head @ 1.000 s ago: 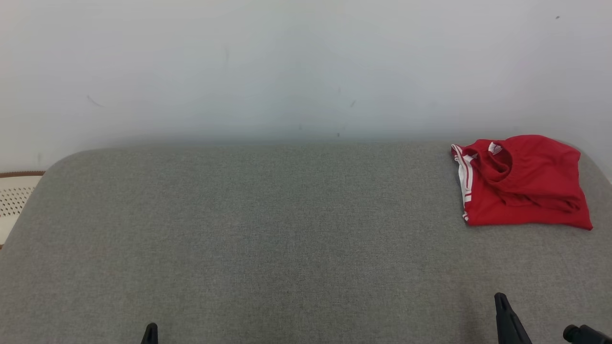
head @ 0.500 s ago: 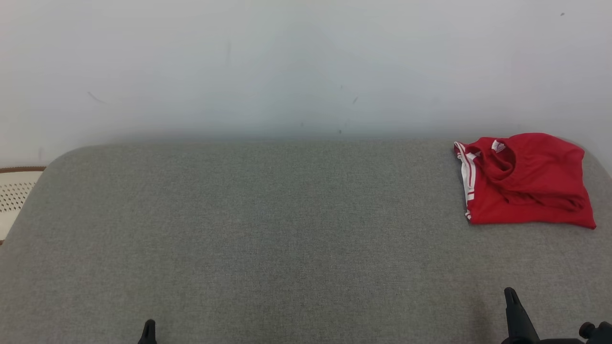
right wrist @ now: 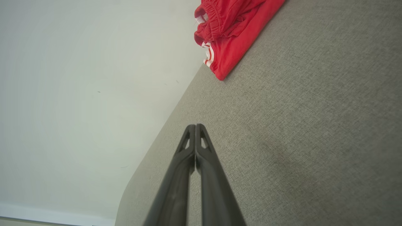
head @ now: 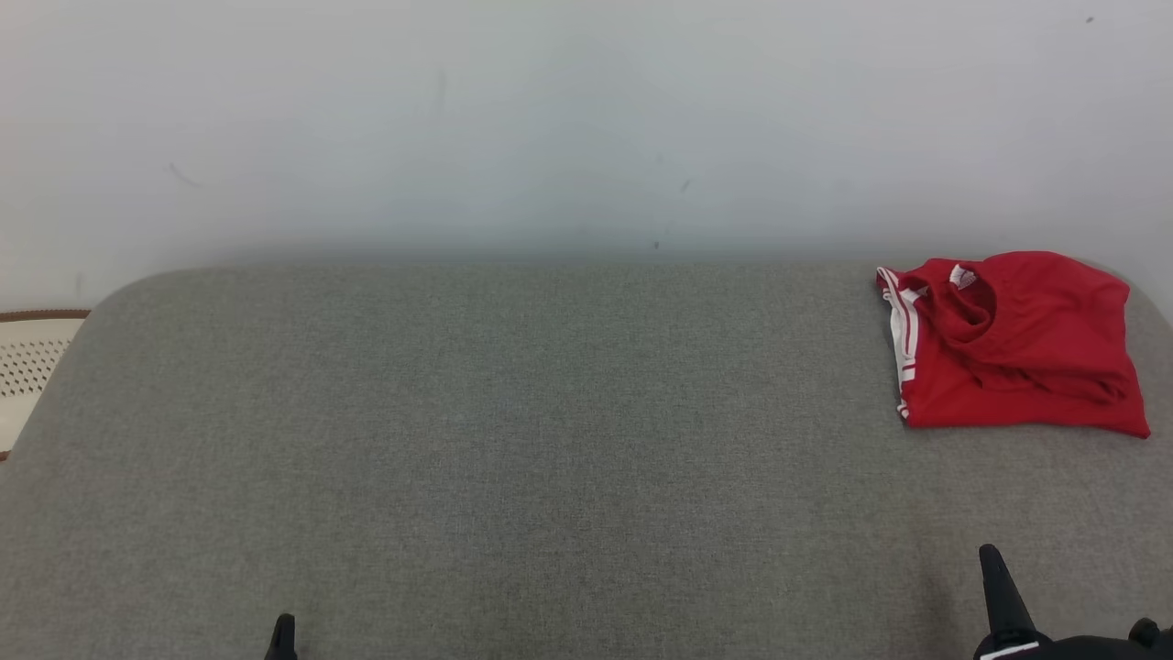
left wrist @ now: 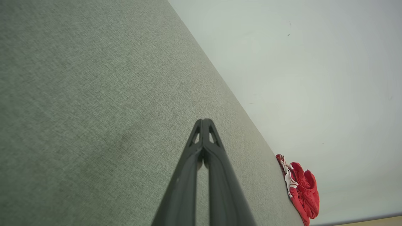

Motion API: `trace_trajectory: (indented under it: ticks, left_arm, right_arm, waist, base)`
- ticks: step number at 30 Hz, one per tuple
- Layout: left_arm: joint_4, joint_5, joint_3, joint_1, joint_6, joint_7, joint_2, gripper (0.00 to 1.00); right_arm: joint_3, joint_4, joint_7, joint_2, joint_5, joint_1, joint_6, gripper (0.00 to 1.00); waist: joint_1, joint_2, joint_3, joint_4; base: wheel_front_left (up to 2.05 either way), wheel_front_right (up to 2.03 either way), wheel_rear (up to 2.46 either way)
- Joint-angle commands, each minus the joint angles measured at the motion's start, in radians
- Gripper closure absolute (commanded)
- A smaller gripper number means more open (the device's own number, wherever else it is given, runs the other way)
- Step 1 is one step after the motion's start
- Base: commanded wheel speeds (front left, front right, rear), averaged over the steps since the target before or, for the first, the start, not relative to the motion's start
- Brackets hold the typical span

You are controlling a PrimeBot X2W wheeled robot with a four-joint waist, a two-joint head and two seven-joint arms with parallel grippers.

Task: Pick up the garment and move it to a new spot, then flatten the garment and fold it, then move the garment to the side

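Observation:
The garment (head: 1013, 344) is a red piece with white side stripes, folded in a compact bundle at the far right of the grey padded surface (head: 550, 440), close to its back edge. It also appears small in the left wrist view (left wrist: 301, 185) and at the top of the right wrist view (right wrist: 232, 28). My left gripper (head: 282, 634) pokes up at the bottom edge, shut and empty, tips together (left wrist: 204, 121). Low at the right, my right gripper (head: 994, 568) is shut too, with nothing in it (right wrist: 195, 126), well in front of the garment.
A white wall (head: 586, 119) rises right behind the grey surface. A pale perforated object with a brown rim (head: 27, 367) sits beyond the surface's left edge. The surface's corners are rounded.
The whole picture has shifted slightly, so the camera has moved. Both gripper tips sit a little higher in the view, and the right one further right. The garment lies as before.

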Motion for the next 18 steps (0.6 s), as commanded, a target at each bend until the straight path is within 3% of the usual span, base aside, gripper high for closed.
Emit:
trace_trajectory:
  ticks: [1,18]
  left_arm:
    - [-0.003,-0.024,0.011,-0.029,-0.012,0.006,0.000,1.00]
    - [0.019,-0.171,0.045,-0.039,-0.056,0.031,-0.027,1.00]
  right_arm:
    - [-0.008,-0.006,0.006,-0.007,0.027,-0.027,0.000,1.00]
    - [-0.052,0.035,0.055,-0.003,0.202,-0.064,0.000,1.00]
  waist:
    - [-0.0001,-0.0001,0.001,0.001]
    - [-0.0001,-0.0001,0.013,0.007]
  base:
    - [0.00,0.00,0.00]
    - [0.00,0.00,0.00]
